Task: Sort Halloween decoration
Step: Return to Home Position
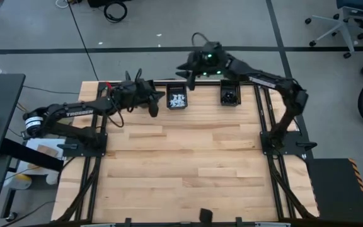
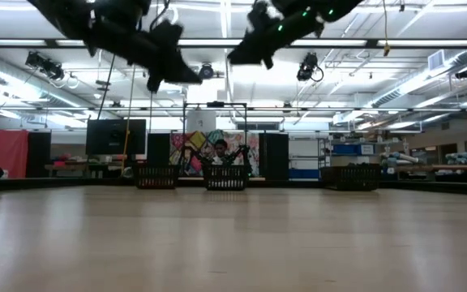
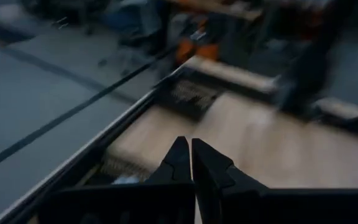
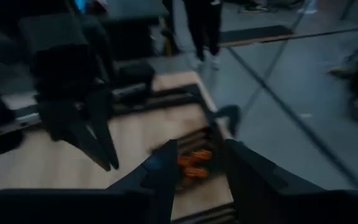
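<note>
Three small black bins stand along the table's far edge. The middle bin (image 1: 177, 99) holds white trinkets and the right bin (image 1: 229, 96) dark ones. My left arm covers the left bin in the high view; the right wrist view shows orange trinkets (image 4: 194, 163) in it. My left gripper (image 1: 153, 104) (image 3: 191, 152) hangs shut and empty in the air between the left and middle bins. My right gripper (image 1: 184, 72) (image 4: 197, 171) is open, high above the far edge behind the middle bin, with nothing between its fingers.
The wooden tabletop (image 1: 181, 164) spreads bare toward the near edge. A black metal frame rail (image 1: 263, 107) runs round the table. A small dark object (image 1: 204, 215) sits at the near edge. Both arms show high above the table in the low view (image 2: 154, 77) (image 2: 246, 55).
</note>
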Motion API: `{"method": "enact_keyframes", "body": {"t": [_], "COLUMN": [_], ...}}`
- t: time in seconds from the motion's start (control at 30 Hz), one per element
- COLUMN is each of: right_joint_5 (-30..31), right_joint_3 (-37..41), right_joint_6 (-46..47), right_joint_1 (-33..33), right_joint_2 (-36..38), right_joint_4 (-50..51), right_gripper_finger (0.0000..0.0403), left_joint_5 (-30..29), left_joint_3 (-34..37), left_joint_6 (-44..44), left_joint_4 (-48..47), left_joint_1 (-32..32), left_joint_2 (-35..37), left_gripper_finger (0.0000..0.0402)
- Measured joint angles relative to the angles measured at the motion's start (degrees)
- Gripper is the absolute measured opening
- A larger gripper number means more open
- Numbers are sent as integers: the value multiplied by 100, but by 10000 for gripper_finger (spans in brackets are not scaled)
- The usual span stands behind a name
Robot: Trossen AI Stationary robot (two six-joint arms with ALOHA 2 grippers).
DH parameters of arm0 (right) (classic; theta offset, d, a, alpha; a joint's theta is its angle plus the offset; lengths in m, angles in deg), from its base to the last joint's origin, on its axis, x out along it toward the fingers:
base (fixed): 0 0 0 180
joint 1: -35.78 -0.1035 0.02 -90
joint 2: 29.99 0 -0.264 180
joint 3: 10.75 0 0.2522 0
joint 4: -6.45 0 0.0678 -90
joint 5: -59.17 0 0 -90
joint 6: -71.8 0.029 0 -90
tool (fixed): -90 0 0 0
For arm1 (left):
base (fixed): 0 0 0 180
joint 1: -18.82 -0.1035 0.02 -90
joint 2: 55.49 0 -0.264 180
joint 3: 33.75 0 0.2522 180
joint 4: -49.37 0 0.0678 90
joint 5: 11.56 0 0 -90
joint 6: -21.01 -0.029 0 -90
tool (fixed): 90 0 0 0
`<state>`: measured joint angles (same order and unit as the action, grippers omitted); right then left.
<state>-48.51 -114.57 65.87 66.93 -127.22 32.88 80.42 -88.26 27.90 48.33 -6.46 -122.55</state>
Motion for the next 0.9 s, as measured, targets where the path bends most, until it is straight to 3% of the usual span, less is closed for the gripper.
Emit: {"method": "enact_keyframes", "body": {"t": [0.17, 0.33, 0.6, 0.77, 0.9], "right_joint_5": [-350, -171, 140, 515, 651], "right_joint_3": [466, 1830, 4466, 5742, 6713], "right_joint_6": [634, 1006, 2565, 3284, 3929], "right_joint_1": [24, 23, 32, 123, 311], "right_joint_2": [865, 1955, 3382, 4013, 4331], "right_joint_4": [53, -820, -3730, -4881, -6093], "right_gripper_finger": [136, 131, 123, 121, 121], "left_joint_5": [261, -101, -757, -1179, -1328], "left_joint_3": [-646, -645, 128, 784, 1464], "left_joint_6": [624, 1241, 1787, 2077, 2375], "left_joint_4": [-562, -288, -494, -385, 220], "left_joint_1": [155, 127, 167, 158, 109], "left_joint_2": [406, 1355, 2902, 3418, 3792], "left_gripper_finger": [0, 0, 0, 0, 0]}}
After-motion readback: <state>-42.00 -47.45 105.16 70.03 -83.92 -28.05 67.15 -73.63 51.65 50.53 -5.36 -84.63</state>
